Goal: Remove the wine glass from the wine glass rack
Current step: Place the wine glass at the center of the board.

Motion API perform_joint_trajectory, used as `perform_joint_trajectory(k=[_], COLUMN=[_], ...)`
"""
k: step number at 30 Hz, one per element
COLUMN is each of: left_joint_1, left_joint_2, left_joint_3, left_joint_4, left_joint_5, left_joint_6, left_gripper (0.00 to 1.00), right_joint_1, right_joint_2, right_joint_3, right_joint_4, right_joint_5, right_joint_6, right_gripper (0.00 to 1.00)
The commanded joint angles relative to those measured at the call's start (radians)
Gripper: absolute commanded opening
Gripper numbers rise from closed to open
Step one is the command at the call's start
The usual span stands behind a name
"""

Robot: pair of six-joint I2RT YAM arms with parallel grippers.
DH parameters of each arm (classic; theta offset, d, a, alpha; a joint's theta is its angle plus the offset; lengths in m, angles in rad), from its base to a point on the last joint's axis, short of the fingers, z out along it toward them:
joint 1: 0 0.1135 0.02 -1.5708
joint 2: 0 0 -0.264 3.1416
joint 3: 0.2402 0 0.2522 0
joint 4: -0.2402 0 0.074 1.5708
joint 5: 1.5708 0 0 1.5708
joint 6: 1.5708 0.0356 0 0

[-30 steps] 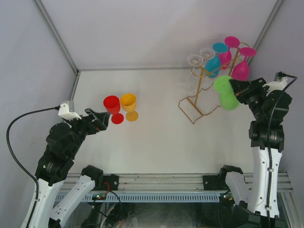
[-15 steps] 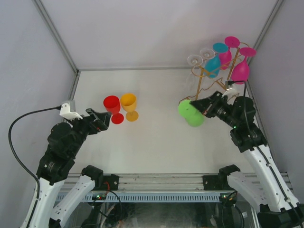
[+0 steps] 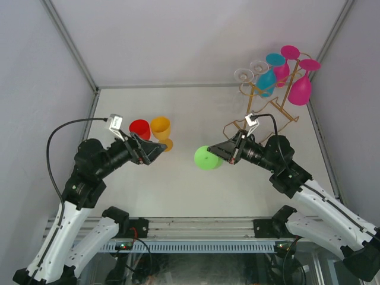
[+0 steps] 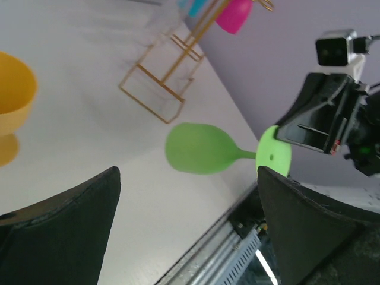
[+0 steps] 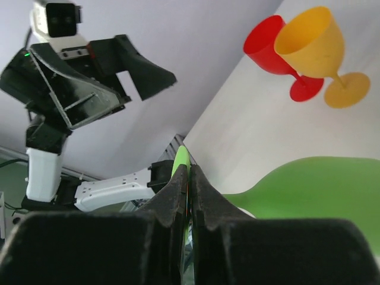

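Green wine glass (image 3: 206,158) upside down, bowl pointing down.

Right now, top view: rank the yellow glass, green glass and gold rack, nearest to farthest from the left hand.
1. The yellow glass, just beyond the open left hand.
2. The green glass, to its right at mid-table, held by the right hand.
3. The wine glass rack, far right corner.
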Motion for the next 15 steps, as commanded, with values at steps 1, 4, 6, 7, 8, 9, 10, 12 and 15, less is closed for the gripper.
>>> perform_joint_trajectory(k=[1, 4, 6, 7, 8, 9, 10, 12, 15], left_joint_1=[-0.012, -0.056, -0.091, -0.124, -0.150, -0.171, -0.189, -0.219, -0.237], left_joint_2=[0.020, 0.038, 0.050, 0.058, 0.066, 0.076, 0.086, 0.108, 0.133], left_joint_3=[-0.061, -0.066, -0.067, -0.067, -0.067, -0.066, -0.064, -0.061, -0.057], left_joint_4=[0.235, 0.248, 0.263, 0.275, 0.284, 0.292, 0.300, 0.314, 0.320], left_joint_5=[0.263, 0.269, 0.262, 0.255, 0.246, 0.235, 0.229, 0.227, 0.232], left_joint_6=[-0.126, -0.129, -0.132, -0.137, -0.141, -0.141, -0.143, -0.143, -0.144], left_gripper=[1.00, 1.00, 1.00, 0.99, 0.98, 0.97, 0.96, 0.94, 0.89], right_joint_1=[0.043, 0.055, 0.060, 0.062, 0.063, 0.064, 0.066, 0.068, 0.073], right_joint_2=[0.004, 0.013, 0.020, 0.024, 0.028, 0.031, 0.036, 0.043, 0.048], right_joint_3=[-0.023, -0.034, -0.035, -0.035, -0.035, -0.035, -0.034, -0.035, -0.035], right_joint_4=[0.208, 0.252, 0.271, 0.281, 0.289, 0.296, 0.302, 0.309, 0.321], right_joint_5=[0.039, 0.027, 0.017, 0.012, 0.008, 0.004, 0.004, -0.001, -0.012], right_joint_6=[0.014, 0.024, 0.027, 0.027, 0.028, 0.028, 0.029, 0.036, 0.042], right_gripper=[0.00, 0.00, 0.00, 0.00, 0.00, 0.00, 0.00, 0.00, 0.00])
